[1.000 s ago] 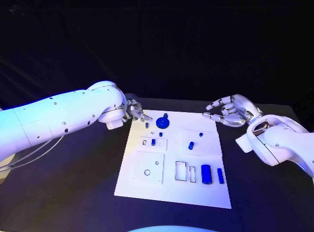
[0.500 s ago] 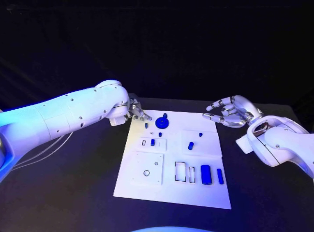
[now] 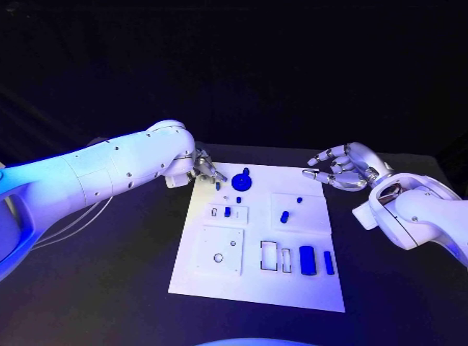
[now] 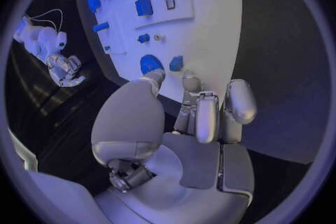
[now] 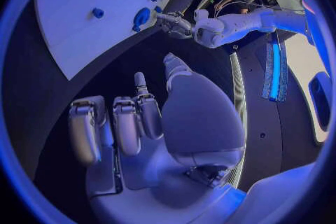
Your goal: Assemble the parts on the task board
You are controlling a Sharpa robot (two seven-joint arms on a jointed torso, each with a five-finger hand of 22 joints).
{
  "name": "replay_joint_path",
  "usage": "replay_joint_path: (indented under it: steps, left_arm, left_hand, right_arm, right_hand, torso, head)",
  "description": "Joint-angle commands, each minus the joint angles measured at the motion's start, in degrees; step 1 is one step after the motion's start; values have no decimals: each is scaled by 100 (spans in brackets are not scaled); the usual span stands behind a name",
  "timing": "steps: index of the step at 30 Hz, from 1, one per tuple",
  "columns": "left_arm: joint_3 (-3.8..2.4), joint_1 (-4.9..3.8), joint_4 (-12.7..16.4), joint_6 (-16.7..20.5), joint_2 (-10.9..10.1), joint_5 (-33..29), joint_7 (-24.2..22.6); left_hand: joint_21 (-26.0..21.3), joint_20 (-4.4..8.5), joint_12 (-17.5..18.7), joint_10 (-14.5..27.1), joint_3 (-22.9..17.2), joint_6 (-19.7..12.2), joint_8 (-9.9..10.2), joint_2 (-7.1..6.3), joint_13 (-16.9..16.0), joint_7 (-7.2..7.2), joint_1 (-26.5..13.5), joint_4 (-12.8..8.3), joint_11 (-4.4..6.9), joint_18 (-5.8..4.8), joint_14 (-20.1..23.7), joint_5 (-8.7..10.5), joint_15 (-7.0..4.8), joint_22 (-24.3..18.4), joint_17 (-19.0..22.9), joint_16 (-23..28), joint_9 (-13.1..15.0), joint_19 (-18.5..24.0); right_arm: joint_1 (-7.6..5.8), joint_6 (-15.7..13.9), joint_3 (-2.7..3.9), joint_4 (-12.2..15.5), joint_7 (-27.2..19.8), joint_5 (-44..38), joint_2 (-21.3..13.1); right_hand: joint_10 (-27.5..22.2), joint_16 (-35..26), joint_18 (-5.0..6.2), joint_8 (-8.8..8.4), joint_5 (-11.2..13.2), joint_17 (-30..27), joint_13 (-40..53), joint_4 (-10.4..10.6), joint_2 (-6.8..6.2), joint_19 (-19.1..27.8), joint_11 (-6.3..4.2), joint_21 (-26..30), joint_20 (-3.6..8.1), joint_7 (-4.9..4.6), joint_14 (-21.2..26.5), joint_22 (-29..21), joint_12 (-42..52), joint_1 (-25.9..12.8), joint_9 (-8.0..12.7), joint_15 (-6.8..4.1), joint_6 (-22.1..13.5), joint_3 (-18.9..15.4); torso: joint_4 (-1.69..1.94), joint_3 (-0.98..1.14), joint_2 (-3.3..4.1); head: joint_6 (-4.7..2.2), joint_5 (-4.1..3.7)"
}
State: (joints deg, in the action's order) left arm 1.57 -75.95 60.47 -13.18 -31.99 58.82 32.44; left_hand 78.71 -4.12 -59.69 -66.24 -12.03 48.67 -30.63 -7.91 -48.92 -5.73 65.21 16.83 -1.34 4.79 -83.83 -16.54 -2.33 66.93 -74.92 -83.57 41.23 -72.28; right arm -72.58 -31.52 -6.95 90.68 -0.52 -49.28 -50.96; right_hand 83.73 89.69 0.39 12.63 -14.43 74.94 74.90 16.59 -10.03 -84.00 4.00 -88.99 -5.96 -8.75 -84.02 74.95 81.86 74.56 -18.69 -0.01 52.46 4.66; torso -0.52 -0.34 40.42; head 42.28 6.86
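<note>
At the far left corner of the task board, beside the round blue part: left hand, fingers loosely parted and empty, tips poised at the board's edge next to a smaller blue part. Probably placed so for a pick of one of those two pieces, with nothing pinched yet.

Across the middle of the white board: a small blue part standing in a raised plate on the left side, another small blue part on the right side, each apparently lodged in its own recess. Toward the near right corner: a fat blue cylinder and a slim blue bar lying side by side, next to open rectangular slots, most likely laid out there as stock waiting for those slots. Near the left edge: a square plate with a round hole, unfilled.

Off the board's far right corner, above the black bench: right hand, fingers curled partway yet apart, holding nothing, well clear of every part; seemingly parked there to leave the left arm room over the board.

Judging by the loose pieces and bare slots, assembly hardly begun.
</note>
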Motion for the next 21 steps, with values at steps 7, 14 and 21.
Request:
replay_joint_path:
  steps: [7,14,21]
  left_arm:
    - [10,-4,-17,-355,29,-61,-57]
    - [17,-4,-27,-434,27,-56,-31]
    - [19,-4,-27,-352,29,-76,-50]
  left_hand:
    - [20,-39,-73,-37,13,109,12,24,-24,23,-28,-1,-2,37,-223,39,30,34,-153,-49,-32,-23]
    - [32,-30,-109,-68,-38,228,-21,63,-32,65,87,-8,35,34,-237,24,2,64,-196,-74,-76,-43]
    - [41,-13,-159,-116,-106,290,-47,122,-67,98,195,-9,64,31,-248,16,-23,83,-229,-92,-101,-56]
  right_arm:
    - [3,33,1,-1,-59,-17,17]
    - [3,33,1,-4,-59,-20,19]
    - [3,34,1,-6,-60,-22,24]
  right_hand:
    - [-42,-36,-7,25,-39,1362,830,0,34,-540,3,23,13,2,-561,1430,-23,-8,7,-13,-47,-22]
    - [-41,-36,-7,25,-40,1362,831,0,35,-540,3,23,13,2,-561,1430,-22,-7,7,-13,-47,-23]
    - [-35,-36,-7,29,-52,1363,836,1,43,-541,2,22,14,3,-561,1431,-16,-2,8,-14,-45,-31]
  torso:
    - [-2,4,0]
    - [-2,1,3]
    - [-1,2,3]
  head:
    - [10,10]
    - [13,3]
    - [18,10]
